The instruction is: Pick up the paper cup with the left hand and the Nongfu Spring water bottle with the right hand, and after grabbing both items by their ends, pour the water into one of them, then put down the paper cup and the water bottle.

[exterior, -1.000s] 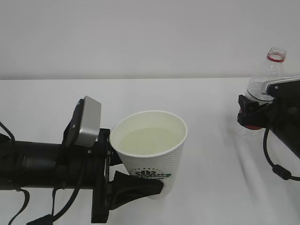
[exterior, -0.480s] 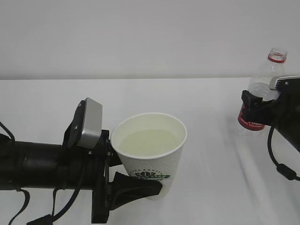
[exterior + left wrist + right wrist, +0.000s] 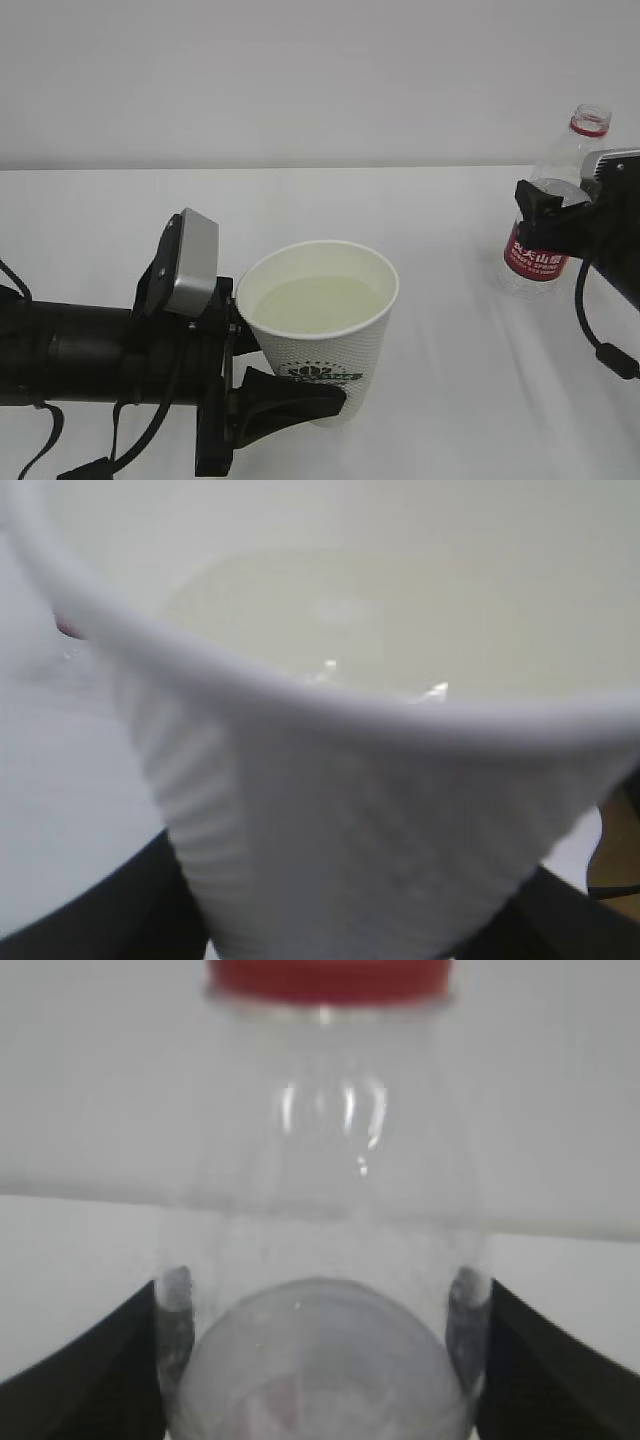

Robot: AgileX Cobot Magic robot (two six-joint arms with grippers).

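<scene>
Setting down: left pincer clamps the water-filled paper cup, right pincer grips the Nongfu Spring water bottle; next, release both on the desk

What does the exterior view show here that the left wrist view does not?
Only the exterior view shows the clear plastic bottle with a red label, standing upright at the far right in the right end effector, the white table, and the dark green logo on the cup's side. Only the left wrist view shows the ribbed texture of the cup wall close up, with dark finger shapes at the lower corners. Both show the white tapered paper cup with pale yellowish liquid inside, gripped by the left end effector.
</scene>
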